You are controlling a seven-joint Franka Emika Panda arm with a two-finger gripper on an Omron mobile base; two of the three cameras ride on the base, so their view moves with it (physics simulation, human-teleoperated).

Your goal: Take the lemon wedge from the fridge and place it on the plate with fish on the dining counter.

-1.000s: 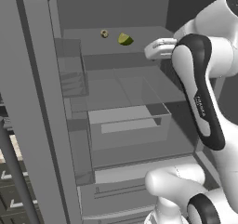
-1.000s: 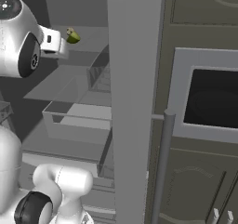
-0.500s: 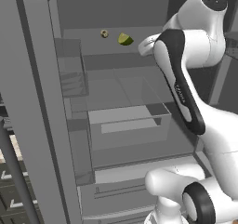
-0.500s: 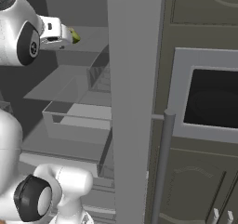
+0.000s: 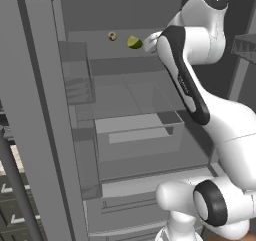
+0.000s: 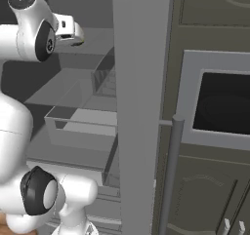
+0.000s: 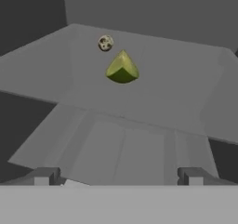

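The gripper (image 7: 118, 176) is being held spread wide — empty — facing the lemon wedge (image 7: 122, 68) on the fridge (image 5: 45, 115) shelf.

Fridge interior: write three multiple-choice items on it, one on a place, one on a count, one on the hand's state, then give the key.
1. Where does the lemon wedge lie?
A. on an upper shelf of the fridge
B. in a bottom drawer
C. between the fingers

2. How many loose items sit on that shelf?
A. one
B. two
C. four

3. How is the hand?
A. shut on the wedge
B. shut and empty
C. open and empty

Key: 1 A, the wedge rests on the shelf; 2 B, the wedge and a small round speckled item; 3 C, the fingertips stand wide apart, short of the wedge.
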